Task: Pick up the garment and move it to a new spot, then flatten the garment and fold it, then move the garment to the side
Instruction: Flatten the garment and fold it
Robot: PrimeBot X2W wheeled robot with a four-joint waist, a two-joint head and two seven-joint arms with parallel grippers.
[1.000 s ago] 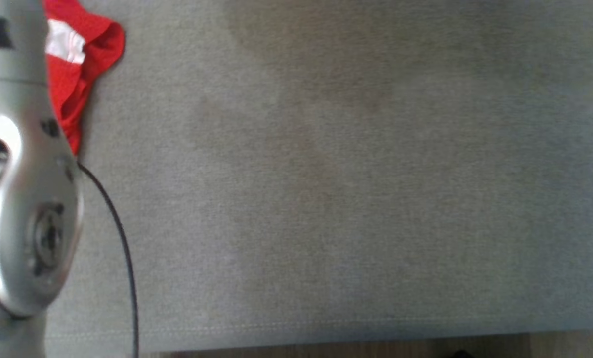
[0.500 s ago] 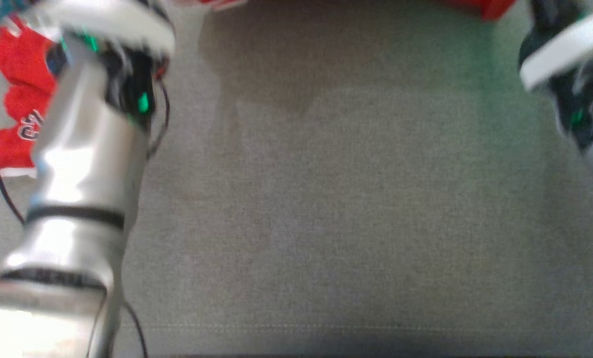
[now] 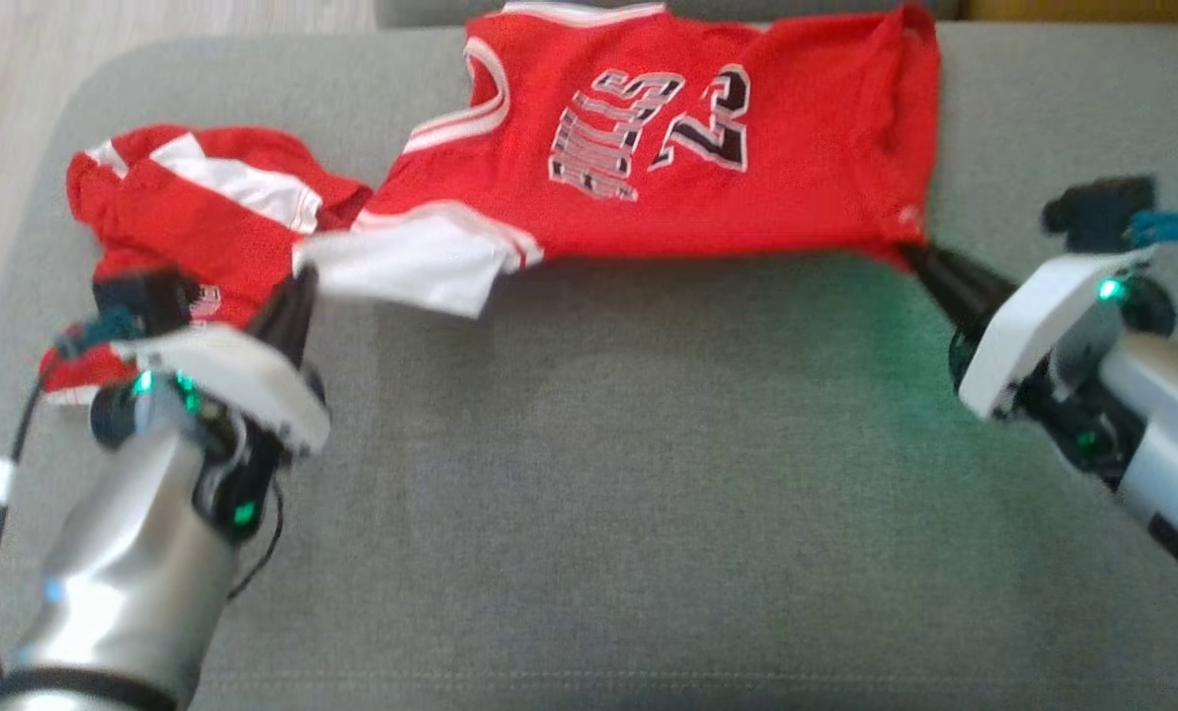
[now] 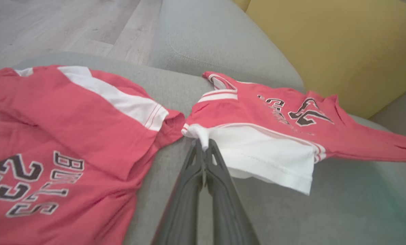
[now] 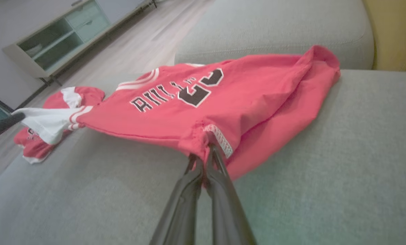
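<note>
The garment [image 3: 667, 168] is a red jersey with white trim and dark lettering, stretched between my two grippers above the far half of the grey cushion [image 3: 598, 474]. My left gripper [image 3: 302, 281] is shut on its white sleeve corner, and the left wrist view shows the pinch [image 4: 203, 144] closely. At the right, my right gripper [image 3: 909, 252] is shut on the bunched red hem corner; the right wrist view shows this grip [image 5: 206, 153] too. The jersey's [image 5: 196, 102] far edge rests on the cushion.
A pair of red shorts [image 3: 184, 207] lies crumpled at the cushion's left end, just beyond my left gripper. Wooden floor [image 3: 16, 89] lies past that end. A yellow surface [image 4: 342, 44] rises behind the sofa. A low cabinet [image 5: 63, 34] stands across the room.
The head camera has swung up from the cushion's bare front part to its far part, bringing the stretched jersey and both grippers into view. Both grippers stay shut.
</note>
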